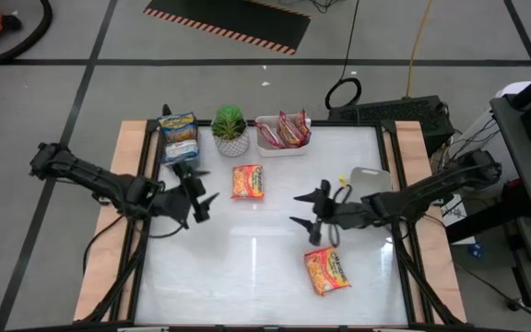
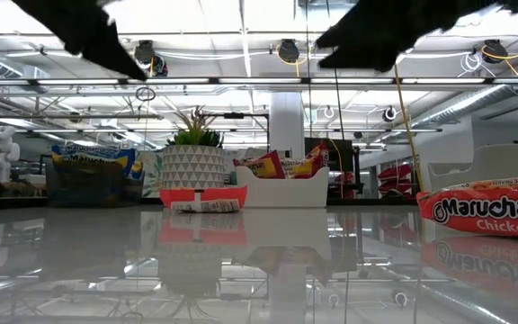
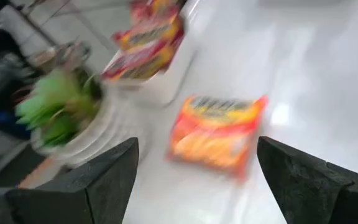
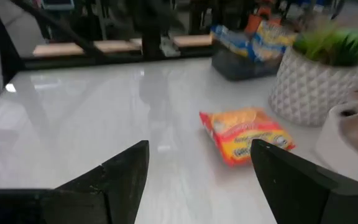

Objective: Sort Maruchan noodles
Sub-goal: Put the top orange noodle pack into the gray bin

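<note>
Two Maruchan noodle packets lie loose on the white table (image 1: pixel 247 277). One red-trimmed packet (image 1: pixel 248 182) rests toward the far middle, just near of the potted plant (image 1: pixel 230 130). Another red-trimmed packet (image 1: pixel 327 271) lies at the near right. More red packets (image 1: pixel 284 130) stand in the white tray (image 1: pixel 267 146) at the far edge, right of the plant. Blue-trimmed packets (image 1: pixel 180 135) sit in the grey tray (image 2: pixel 84 184) at the far left, left of the plant.

The left end effector (image 1: pixel 194 191) hovers above the table, left of the far-middle packet, with its fingers spread and holding nothing. The right end effector (image 1: pixel 307 210) hangs over the table's middle right, between the two loose packets, fingers likewise spread and empty.
</note>
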Controlling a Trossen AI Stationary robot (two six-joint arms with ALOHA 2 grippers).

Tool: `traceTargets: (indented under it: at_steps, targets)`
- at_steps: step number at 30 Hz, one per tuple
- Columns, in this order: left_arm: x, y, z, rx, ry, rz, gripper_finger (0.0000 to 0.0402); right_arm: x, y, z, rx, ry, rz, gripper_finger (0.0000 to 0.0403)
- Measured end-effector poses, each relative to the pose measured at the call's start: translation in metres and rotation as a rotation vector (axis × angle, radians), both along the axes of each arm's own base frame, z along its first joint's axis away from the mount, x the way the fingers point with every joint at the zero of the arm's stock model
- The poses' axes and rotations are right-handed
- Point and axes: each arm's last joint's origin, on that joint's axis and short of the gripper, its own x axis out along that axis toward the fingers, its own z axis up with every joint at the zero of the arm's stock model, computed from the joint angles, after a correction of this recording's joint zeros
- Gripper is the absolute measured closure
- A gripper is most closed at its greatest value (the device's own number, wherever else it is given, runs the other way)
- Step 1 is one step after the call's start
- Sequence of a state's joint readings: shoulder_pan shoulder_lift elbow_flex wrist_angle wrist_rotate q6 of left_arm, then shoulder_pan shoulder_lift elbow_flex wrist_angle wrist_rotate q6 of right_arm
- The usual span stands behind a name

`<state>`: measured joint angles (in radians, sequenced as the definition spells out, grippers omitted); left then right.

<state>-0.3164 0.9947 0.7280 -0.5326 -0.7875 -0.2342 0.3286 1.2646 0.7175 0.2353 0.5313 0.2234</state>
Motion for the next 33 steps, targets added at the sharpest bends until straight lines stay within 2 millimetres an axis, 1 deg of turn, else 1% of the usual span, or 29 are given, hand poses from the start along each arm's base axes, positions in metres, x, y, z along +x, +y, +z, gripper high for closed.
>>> traceTargets:
  at_steps: [4,6,10,15,19,24,28,31,33]
  targets:
    - [0.001,-0.015,0.005,-0.040,-0.081,-0.063,0.0071,0.024,-0.008,-0.021,-0.012,0.004,0.028,0.0131]
    - [0.000,-0.020,0.006,-0.061,-0.101,-0.078,0.0071,0.038,-0.012,-0.027,-0.035,-0.002,0.045,0.0131]
    - [0.001,-0.029,0.001,-0.075,-0.088,-0.106,0.0071,0.066,-0.015,-0.031,-0.131,0.057,0.056,0.0131]
    - [0.002,-0.036,-0.004,-0.034,-0.040,-0.158,0.0071,0.101,-0.012,-0.030,-0.277,0.136,0.099,0.0131]
    - [0.004,-0.038,-0.006,-0.021,-0.029,-0.165,0.0071,0.123,-0.014,-0.042,-0.313,0.226,0.104,0.0132]
    - [0.006,-0.039,-0.009,-0.035,-0.025,-0.151,0.0071,0.141,-0.028,-0.072,-0.298,0.315,0.064,0.0150]
    - [0.008,-0.042,-0.014,-0.093,-0.043,-0.113,0.0071,0.147,-0.042,-0.092,-0.284,0.357,0.022,0.0168]
    - [0.011,-0.048,-0.021,-0.151,-0.028,-0.111,0.0071,0.149,-0.051,-0.099,-0.282,0.359,0.000,0.0181]
    - [0.013,-0.053,-0.027,-0.163,-0.002,-0.123,0.0071,0.150,-0.056,-0.098,-0.292,0.350,-0.007,0.0190]
